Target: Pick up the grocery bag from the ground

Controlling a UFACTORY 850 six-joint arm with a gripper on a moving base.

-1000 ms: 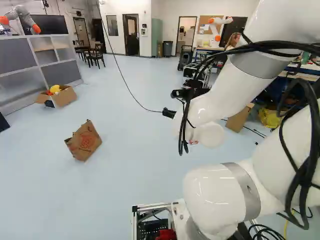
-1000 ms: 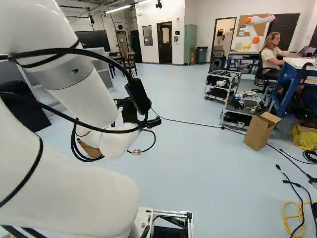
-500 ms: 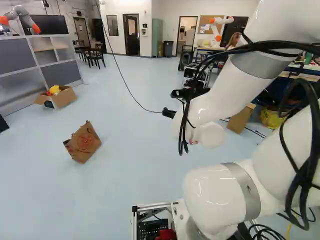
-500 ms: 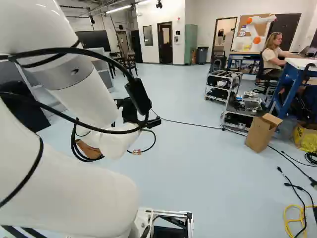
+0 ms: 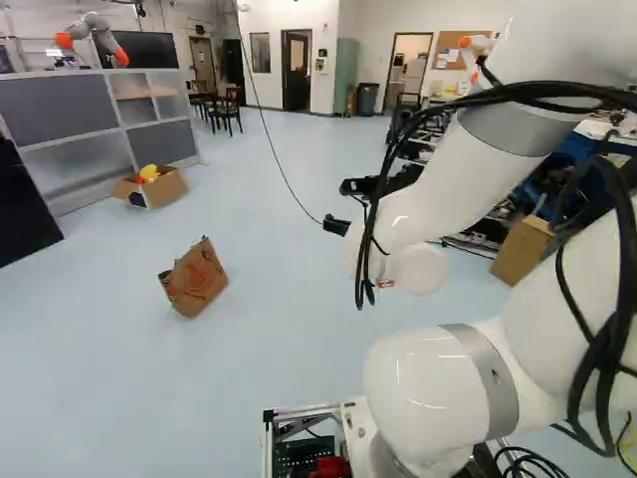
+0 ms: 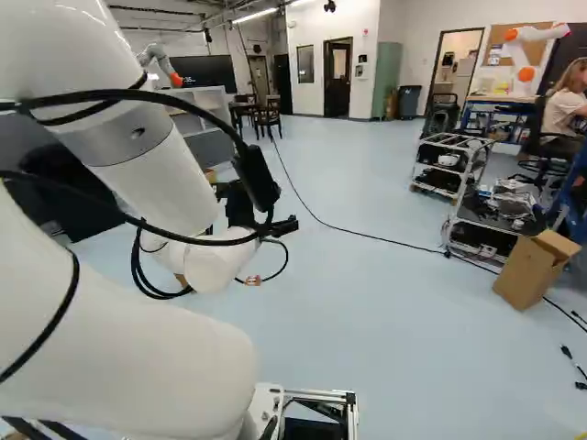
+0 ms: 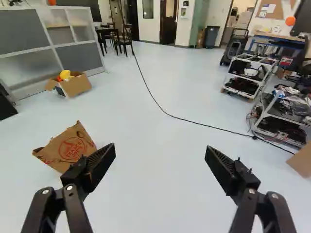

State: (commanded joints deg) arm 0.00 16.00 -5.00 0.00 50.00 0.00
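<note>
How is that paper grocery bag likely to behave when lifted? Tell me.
The brown paper bag will probably bend and crumple rather than hold firm, as its sides look thin and creased. It may tip or slide when first touched, since it sits askew on the floor. It looks light, but I cannot see what is inside.

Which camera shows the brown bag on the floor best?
The wrist view: the bag looks largest there, its red print plain, though the gripper overlaps its edge. The left base view shows it whole but smaller. In the right base view, the arm hides nearly all of it.
</note>
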